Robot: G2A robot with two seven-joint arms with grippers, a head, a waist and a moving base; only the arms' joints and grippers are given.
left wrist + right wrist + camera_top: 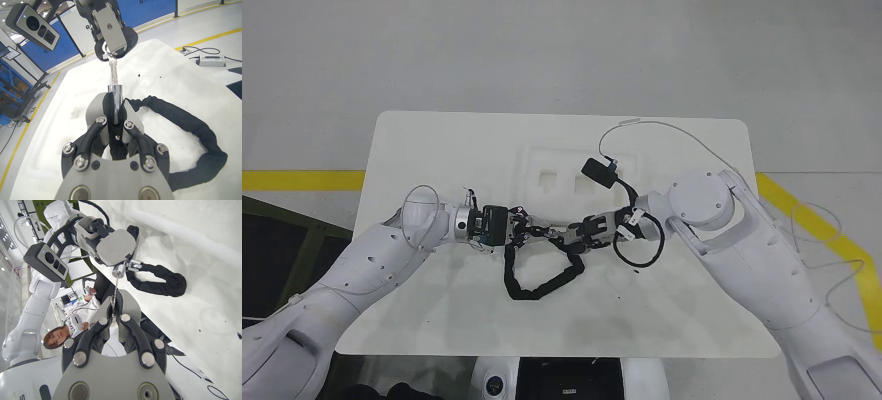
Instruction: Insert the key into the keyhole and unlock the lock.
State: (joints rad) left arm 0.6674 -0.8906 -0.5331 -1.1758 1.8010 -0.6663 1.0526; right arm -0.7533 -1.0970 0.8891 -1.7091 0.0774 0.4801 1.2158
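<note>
My left gripper (115, 106) is shut on the lock's chrome cylinder (115, 98), held above the table's middle (525, 232). From the cylinder a black fabric-covered chain (191, 121) loops down onto the table (532, 285). My right gripper (114, 306) is shut on the silver key's head, facing the left one (577, 236). The key (114, 73) points at the cylinder, and its tip sits in the keyhole (117, 273), with most of the blade still outside.
The white table (422, 310) has moulded recesses (562, 178) at the back centre. A thin white cable (682, 130) lies over the back right corner. A few dark specks (139, 75) dot the surface beyond the lock.
</note>
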